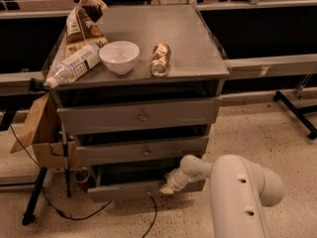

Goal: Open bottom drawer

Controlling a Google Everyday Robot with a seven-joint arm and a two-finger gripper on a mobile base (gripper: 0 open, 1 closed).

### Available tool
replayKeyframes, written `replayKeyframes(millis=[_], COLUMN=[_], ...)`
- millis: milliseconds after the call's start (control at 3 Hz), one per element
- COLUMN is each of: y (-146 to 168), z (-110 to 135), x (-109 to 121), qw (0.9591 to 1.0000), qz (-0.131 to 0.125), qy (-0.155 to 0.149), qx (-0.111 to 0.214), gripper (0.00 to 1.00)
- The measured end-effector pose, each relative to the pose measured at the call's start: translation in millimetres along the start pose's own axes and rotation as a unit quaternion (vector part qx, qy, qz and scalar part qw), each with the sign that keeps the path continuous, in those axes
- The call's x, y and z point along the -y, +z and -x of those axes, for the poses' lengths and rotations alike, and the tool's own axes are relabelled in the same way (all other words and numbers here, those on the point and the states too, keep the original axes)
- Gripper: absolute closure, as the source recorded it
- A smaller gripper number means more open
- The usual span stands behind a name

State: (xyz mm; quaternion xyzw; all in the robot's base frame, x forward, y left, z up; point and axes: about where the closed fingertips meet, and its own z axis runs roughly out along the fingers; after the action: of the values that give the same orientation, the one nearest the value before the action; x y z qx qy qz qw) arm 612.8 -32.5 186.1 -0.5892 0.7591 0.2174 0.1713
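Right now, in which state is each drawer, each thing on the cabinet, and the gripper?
Bottom drawer: pulled partly out.
Middle drawer: looks shut.
Top drawer: looks shut.
Bottle: lying on its side.
Can: lying on its side.
Bowl: upright, looks empty.
Gripper: at the Bottom drawer's front.

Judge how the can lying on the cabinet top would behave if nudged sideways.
The can lies on its side, so it would probably roll readily. Rolling left, the white bowl would likely stop it; rightward, it could reach the cabinet edge. The pincer is far below, at the bottom drawer.
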Motion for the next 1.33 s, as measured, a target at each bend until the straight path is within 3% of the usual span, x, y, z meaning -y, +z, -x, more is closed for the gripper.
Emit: replayKeyframes(millis=[333, 667, 1000, 1333], y=[-0.3, -1.0, -1.8, -3.4], z=[0.1, 0.0, 0.2, -1.0], x=[2.0, 2.2, 2.6, -0.9], qw=[1.0000, 1.0000, 1.0000, 1.0000], qz=[0.000, 0.000, 0.000, 0.002], qy=[0.000, 0.002, 0.002, 0.009], qx=[0.000, -0.001, -0.001, -0.004], gripper=[0.93, 1.00, 1.00, 0.82])
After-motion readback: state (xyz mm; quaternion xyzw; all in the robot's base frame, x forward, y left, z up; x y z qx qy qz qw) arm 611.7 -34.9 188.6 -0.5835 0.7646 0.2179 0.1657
